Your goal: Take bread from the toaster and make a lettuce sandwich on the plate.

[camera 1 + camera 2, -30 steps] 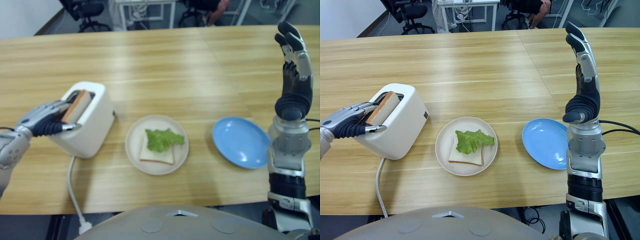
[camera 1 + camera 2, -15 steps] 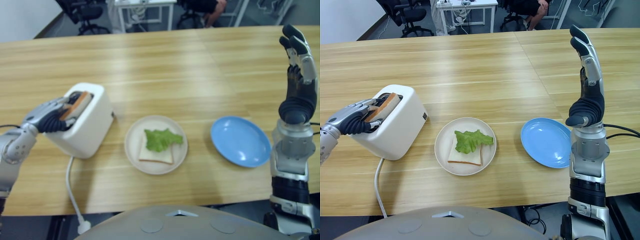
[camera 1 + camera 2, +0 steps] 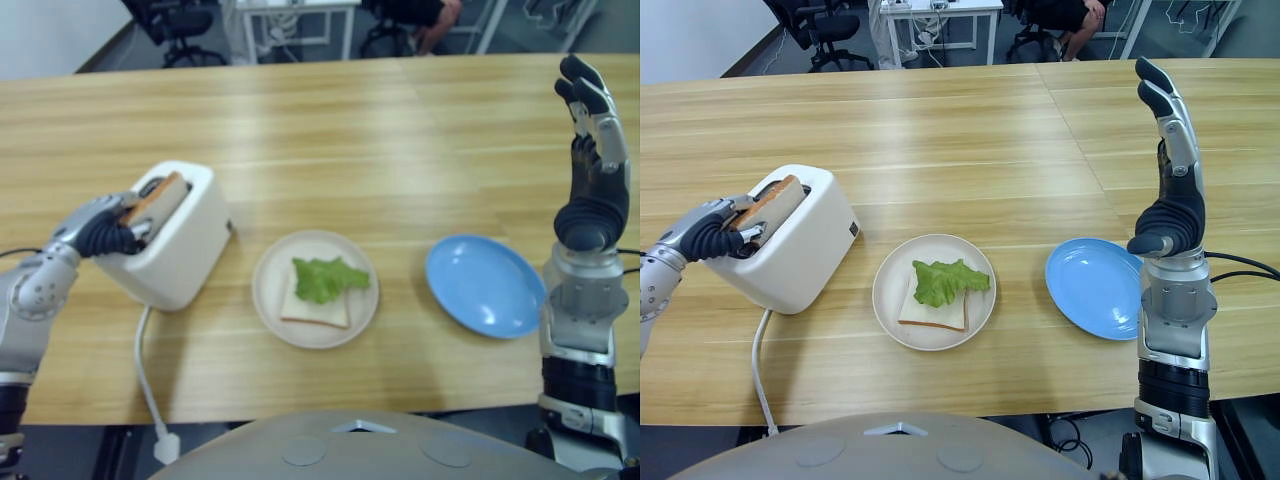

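Note:
A white toaster [image 3: 175, 245] stands at the table's left with a slice of toast [image 3: 160, 197] sticking out of its slot. My left hand [image 3: 100, 228] is curled on that toast at the toaster's top left. To the right, a cream plate [image 3: 268, 300] holds a bread slice [image 3: 312, 309] with a lettuce leaf [image 3: 328, 277] lying on it. My right hand [image 3: 1170, 150] is raised upright at the far right, above the table, fingers straight and holding nothing.
A blue plate [image 3: 484, 285] lies right of the cream plate, just beside my right forearm. The toaster's white cord [image 3: 146, 385] runs down to the table's front edge. Office chairs and desk legs stand beyond the far edge.
The toast has gone down into the slot and come back up a little, my left hand staying on it. The right hand has barely shifted; the view has moved slightly.

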Controlling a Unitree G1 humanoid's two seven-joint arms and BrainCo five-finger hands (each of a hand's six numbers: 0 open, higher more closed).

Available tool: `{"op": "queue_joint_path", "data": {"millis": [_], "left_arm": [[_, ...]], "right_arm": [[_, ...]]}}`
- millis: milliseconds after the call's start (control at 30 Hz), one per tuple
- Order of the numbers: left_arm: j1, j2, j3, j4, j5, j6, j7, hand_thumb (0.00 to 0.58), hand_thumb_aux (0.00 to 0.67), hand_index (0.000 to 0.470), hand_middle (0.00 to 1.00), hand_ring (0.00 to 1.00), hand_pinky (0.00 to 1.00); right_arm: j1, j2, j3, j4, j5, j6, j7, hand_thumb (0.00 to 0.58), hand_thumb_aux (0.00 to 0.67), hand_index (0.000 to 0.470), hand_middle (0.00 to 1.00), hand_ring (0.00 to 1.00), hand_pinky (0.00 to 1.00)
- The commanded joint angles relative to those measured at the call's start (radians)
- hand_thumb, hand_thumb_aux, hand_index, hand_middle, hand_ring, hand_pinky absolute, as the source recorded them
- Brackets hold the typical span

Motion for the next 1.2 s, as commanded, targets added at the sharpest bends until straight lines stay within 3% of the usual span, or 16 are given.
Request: {"op": "queue_joint_path", "data": {"millis": [33, 500, 800, 1200], "left_arm": [[-0.057, -0.015, 0.066, 0.015, -0.006, -0.012, 0.104, 0.58, 0.67, 0.46, 1.0, 1.0, 1.0], [-0.077, -0.024, 0.058, -0.002, -0.008, -0.076, 0.15, 0.58, 0.67, 0.46, 1.0, 1.0, 1.0], [-0.113, -0.046, 0.034, -0.08, -0.045, -0.151, 0.147, 0.58, 0.67, 0.46, 1.0, 1.0, 1.0], [-0.198, -0.076, 0.013, -0.203, -0.101, -0.166, 0.116, 0.58, 0.67, 0.46, 1.0, 1.0, 1.0]], "right_arm": [[0.0, -0.003, -0.003, -0.009, -0.001, 0.004, 0.009, 0.0, 0.0, 0.0, 0.0, 0.0, 0.0], [-0.004, -0.009, -0.009, -0.014, 0.005, 0.013, 0.013, 0.0, 0.0, 0.0, 0.0, 0.0, 0.0], [-0.026, -0.008, 0.006, 0.007, 0.0, 0.017, 0.023, 0.0, 0.0, 0.0, 0.0, 0.0, 0.0], [-0.06, -0.009, 0.029, 0.05, -0.01, 0.017, 0.041, 0.0, 0.0, 0.0, 0.0, 0.0, 0.0]]}}
